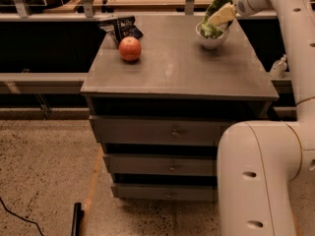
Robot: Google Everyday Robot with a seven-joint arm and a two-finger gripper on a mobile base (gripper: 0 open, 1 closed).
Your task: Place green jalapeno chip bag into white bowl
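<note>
The green jalapeno chip bag [211,29] stands in the white bowl [211,40], near the back right corner of the grey cabinet top [182,70], whose middle and front are bare. The gripper [222,14] is against the bag's upper part; its hold cannot be told. The apple [130,48] sits well apart, back left.

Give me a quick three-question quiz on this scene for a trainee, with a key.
1. True or false: the apple sits inside the bowl.
2. Where is the gripper? A) beside the apple B) at the green bag, over the bowl C) out of view
3. Fill in: the dark bag lies just behind the ____.
Key: 1 false; 2 B; 3 apple.
</note>
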